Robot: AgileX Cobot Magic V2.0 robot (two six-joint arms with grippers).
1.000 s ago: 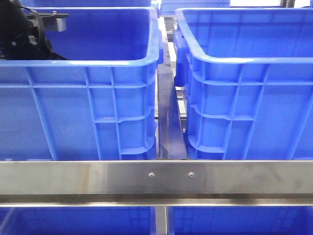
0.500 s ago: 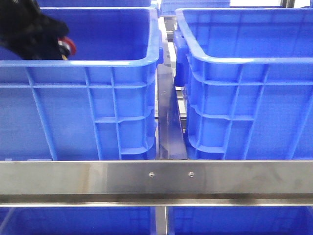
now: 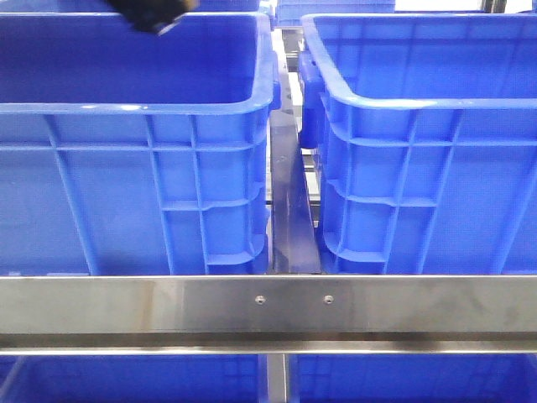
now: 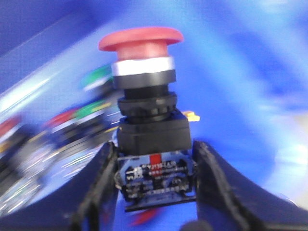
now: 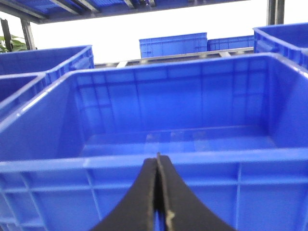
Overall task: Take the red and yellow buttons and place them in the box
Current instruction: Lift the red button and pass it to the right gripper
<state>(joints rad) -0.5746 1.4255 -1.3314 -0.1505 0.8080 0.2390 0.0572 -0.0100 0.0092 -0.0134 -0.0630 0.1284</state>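
The left gripper (image 4: 154, 192) has its jaws clamped on a red button (image 4: 144, 96) by its base, cap clear, presumably for carrying boxward; the right gripper (image 5: 158, 192) idles, jaws closed on nothing.

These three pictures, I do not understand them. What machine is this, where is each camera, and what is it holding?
It is a robot with two arms, each ending in a gripper. The front camera looks forward at two blue crates, the left crate and the right crate, behind a steel rail. The other two cameras sit on the wrists. The left gripper holds a red push button by its black body. The right gripper is shut and empty, facing a blue crate that looks empty.
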